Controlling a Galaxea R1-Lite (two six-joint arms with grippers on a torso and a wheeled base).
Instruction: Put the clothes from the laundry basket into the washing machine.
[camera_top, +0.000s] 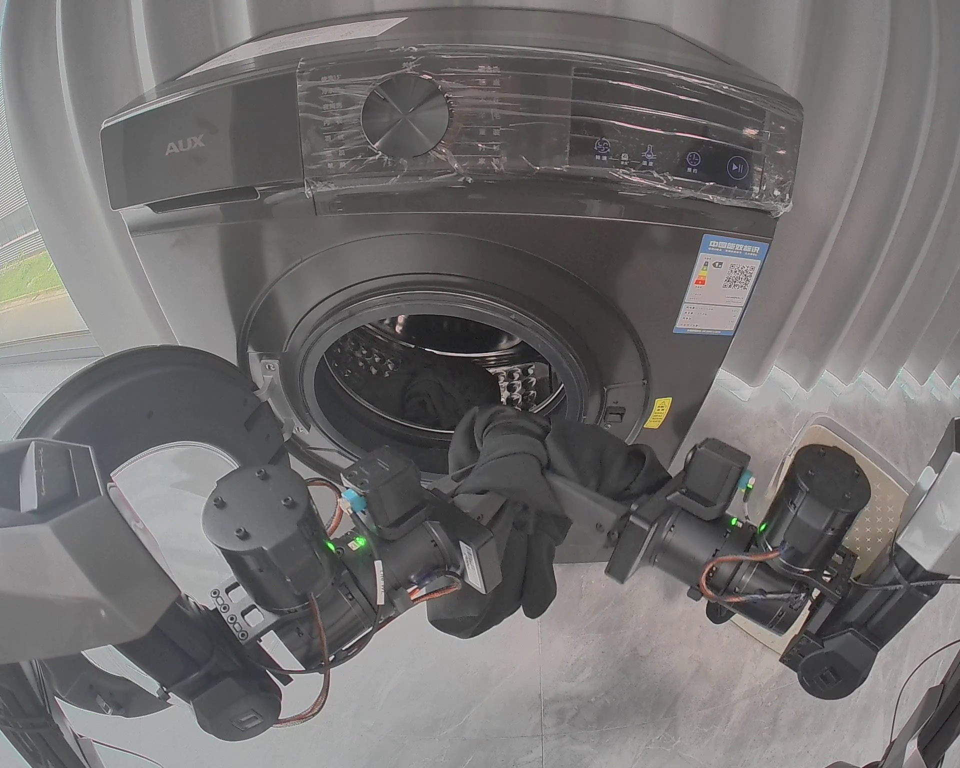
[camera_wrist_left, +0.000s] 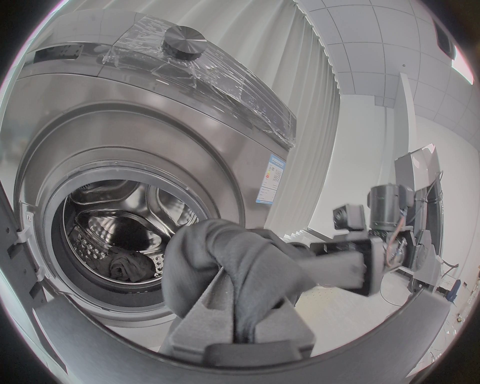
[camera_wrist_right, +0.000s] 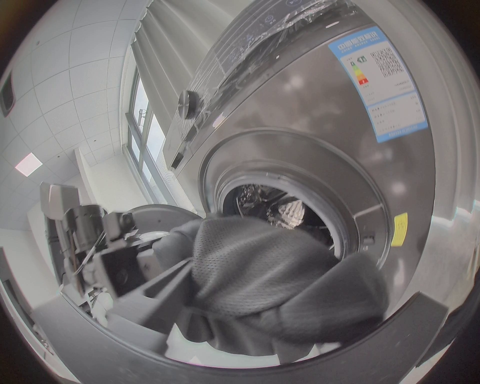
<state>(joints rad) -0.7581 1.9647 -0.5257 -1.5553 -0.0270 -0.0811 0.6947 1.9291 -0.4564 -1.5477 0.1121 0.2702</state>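
The left gripper (camera_wrist_left: 250, 300) is pressed together on a fold of a dark garment (camera_top: 505, 450), and the cloth is pinched between its two fingers (camera_wrist_left: 200, 320). The right gripper (camera_top: 562, 492) is pushed into the same garment from the other side and is draped over by it; it is spread, not clamped. The garment is held up between the two grippers, just in front of the lower rim of the opening of the washing machine (camera_top: 500, 250). One end is left hanging toward the floor (camera_top: 640, 680) beside the left gripper. The door (camera_top: 140, 400) is swung wide open on the robot's left. Inside the drum (camera_top: 365, 358) another dark piece of clothing (camera_top: 440, 392) is seen lying near the bottom. The dial (camera_top: 404, 114) and the control panel are covered with clear film. A blue-and-white sticker (camera_top: 722, 284) is fixed on the front, to the right of the opening. A pale pleated curtain (camera_top: 880, 200) is hung behind the machine.
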